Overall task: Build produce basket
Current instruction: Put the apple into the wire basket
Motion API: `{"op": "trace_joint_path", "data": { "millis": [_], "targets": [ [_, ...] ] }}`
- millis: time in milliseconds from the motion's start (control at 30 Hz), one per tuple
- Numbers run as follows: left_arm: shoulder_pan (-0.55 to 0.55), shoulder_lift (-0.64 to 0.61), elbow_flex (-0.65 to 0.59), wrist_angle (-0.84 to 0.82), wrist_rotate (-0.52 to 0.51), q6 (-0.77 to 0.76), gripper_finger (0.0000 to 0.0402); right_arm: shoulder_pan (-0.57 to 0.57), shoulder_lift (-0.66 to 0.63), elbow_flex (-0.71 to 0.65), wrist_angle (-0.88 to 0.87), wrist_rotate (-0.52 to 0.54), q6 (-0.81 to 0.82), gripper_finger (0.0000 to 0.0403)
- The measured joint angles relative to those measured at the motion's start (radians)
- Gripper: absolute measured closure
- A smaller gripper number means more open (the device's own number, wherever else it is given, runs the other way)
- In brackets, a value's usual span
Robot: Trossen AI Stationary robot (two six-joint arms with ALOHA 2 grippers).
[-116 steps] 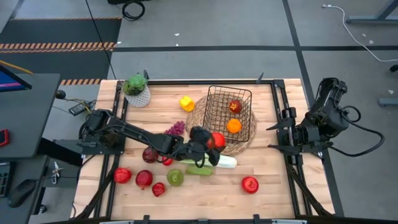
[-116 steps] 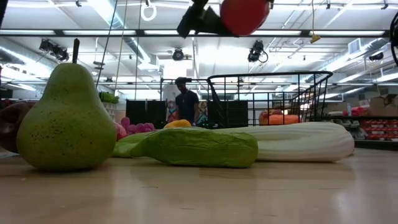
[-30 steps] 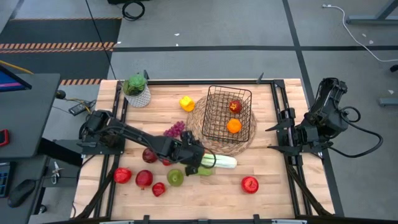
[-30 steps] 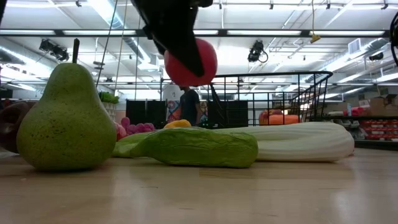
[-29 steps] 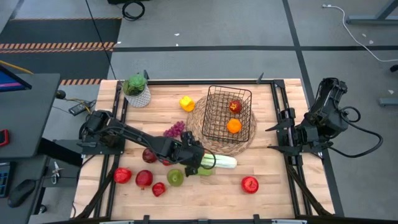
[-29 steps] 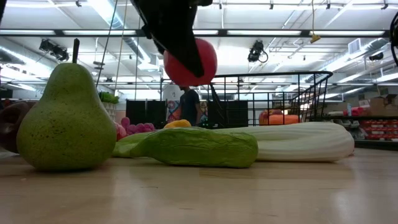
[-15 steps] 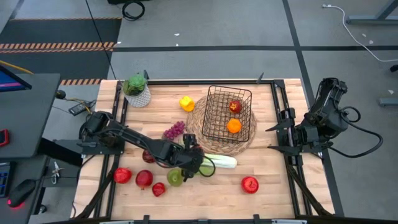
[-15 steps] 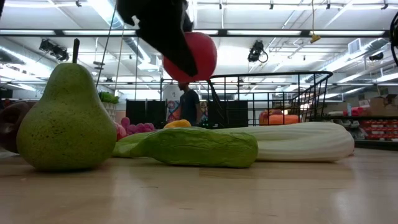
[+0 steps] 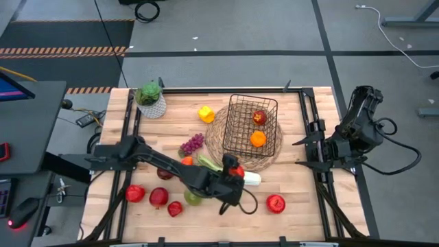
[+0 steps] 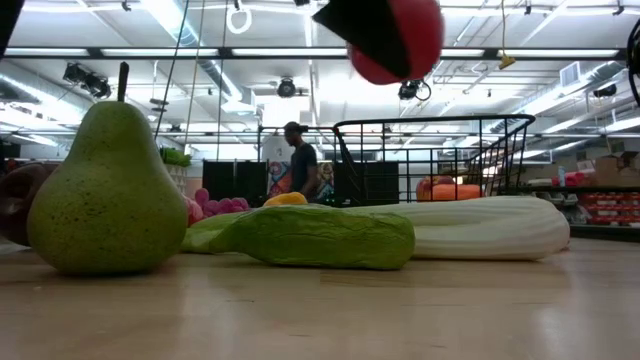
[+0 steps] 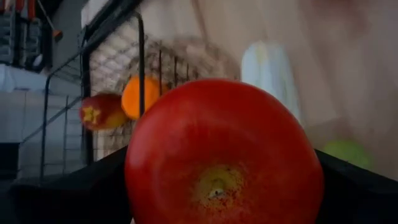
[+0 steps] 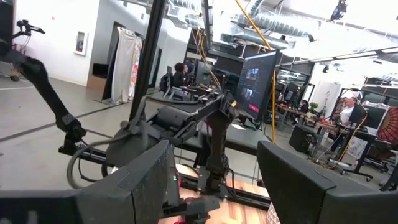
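My left gripper (image 9: 235, 173) is shut on a red apple (image 11: 224, 155) above the table, just on the near side of the black wire basket (image 9: 252, 125). The basket stands on a round straw mat (image 9: 223, 134) and holds an orange (image 9: 258, 138) and a red apple (image 9: 259, 117). Below the gripper a pale leek (image 10: 480, 226) and a green cucumber (image 10: 310, 236) lie on the table, with a green pear (image 10: 105, 190) beside them. My right gripper (image 12: 214, 186) is open and empty at the table's right edge. My left gripper pinches the red apple between its two fingers (image 11: 56, 186), one on each of its opposite sides (image 11: 140, 168). The apple's dimpled end faces the wrist camera. The apple is lifted clear, high above the leek and cucumber (image 10: 400, 40).
Three red apples (image 9: 159, 197) lie near the table's near left, another (image 9: 276, 203) at the near right. Purple grapes (image 9: 193, 144), a yellow pepper (image 9: 205, 113) and a potted plant (image 9: 149, 96) are at the far left. A person stands in the room beyond.
My left gripper, still shut on the red apple, has gone toward the table's near edge and come down, carrying the apple lower above the leek. The left arm reaches no farther across the table.
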Motion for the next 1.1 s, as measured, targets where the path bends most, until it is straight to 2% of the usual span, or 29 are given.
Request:
{"op": "trace_joint_path", "data": {
  "millis": [100, 200, 1100],
  "targets": [
    [0.0, 0.049, 0.08, -0.065, -0.003, 0.001, 0.0049, 0.0, 0.001, 0.0, -0.008, 0.0, 0.0, 0.0156],
    [-0.001, 0.072, 0.108, -0.081, -0.009, 0.009, 0.0049, 0.0, 0.001, 0.0, -0.009, 0.0, 0.0, 0.0156],
    [0.0, 0.072, 0.1, -0.087, -0.009, 0.032, 0.0049, 0.0, 0.002, 0.0, -0.008, 0.0, 0.0, 0.0156]
  ]
}}
